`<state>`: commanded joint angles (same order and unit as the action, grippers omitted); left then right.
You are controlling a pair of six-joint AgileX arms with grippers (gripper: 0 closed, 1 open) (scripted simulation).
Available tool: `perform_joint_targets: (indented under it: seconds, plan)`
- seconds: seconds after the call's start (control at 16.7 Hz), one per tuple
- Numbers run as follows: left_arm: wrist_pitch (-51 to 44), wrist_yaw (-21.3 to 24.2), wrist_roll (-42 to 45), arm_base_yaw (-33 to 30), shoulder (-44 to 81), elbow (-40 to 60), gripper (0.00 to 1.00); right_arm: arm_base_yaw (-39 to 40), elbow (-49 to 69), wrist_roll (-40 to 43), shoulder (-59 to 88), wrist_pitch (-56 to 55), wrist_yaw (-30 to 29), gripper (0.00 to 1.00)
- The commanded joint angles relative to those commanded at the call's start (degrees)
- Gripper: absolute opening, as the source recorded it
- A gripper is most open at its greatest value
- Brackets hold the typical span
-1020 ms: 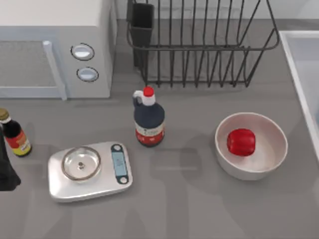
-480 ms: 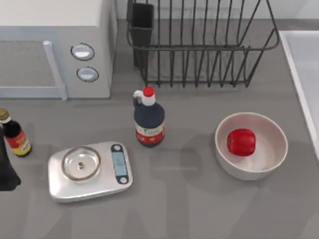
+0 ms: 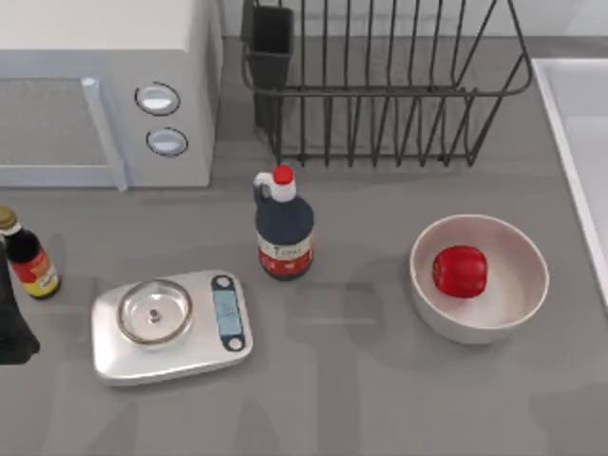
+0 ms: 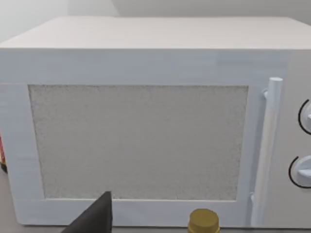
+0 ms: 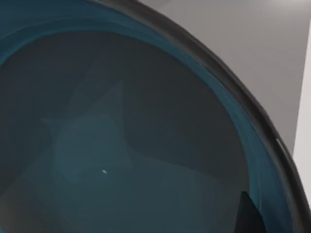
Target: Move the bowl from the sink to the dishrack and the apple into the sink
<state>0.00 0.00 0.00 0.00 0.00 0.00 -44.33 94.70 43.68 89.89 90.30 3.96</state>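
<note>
The large black wire dishrack (image 3: 385, 85) stood empty, and I took it as my marker. To its right lay the pale rectangular sink (image 3: 573, 123). My right wrist camera looked close into the round teal-blue bowl (image 5: 121, 145); I couldn't tell that gripper's state. Below the rack, the small glossy red apple (image 3: 460, 271) sat in a plain white bowl (image 3: 518, 304). My left arm (image 3: 11, 313) idled far left.
</note>
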Motion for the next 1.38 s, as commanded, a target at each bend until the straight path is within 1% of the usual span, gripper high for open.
perform_joint_targets:
  seconds: [0.12,0.48,0.6,0.72,0.84,0.96,1.38]
  plan:
    - [0.0,0.0,0.0,0.0,0.0,0.0,1.00,-1.1,-1.2,1.1,-2.3,1.3,0.2,0.00]
    - [0.0,0.0,0.0,0.0,0.0,0.0,1.00,-0.9,-1.2,1.0,-2.5,1.4,0.2,0.00]
    - [0.0,0.0,0.0,0.0,0.0,0.0,1.00,0.9,-0.7,-0.2,-2.4,-0.3,-0.8,0.00]
    - [0.0,0.0,0.0,0.0,0.0,0.0,1.00,5.0,0.1,-3.0,-2.1,-4.3,-3.1,0.00]
    - [0.0,0.0,0.0,0.0,0.0,0.0,1.00,11.4,1.0,-6.7,-1.5,-10.0,-6.5,0.00]
    - [0.0,0.0,0.0,0.0,0.0,0.0,1.00,19.6,1.6,-11.2,-0.3,-17.0,-10.8,0.00]
    - [0.0,0.0,0.0,0.0,0.0,0.0,1.00,54.9,0.9,-28.6,5.1,-48.2,-28.5,0.00]
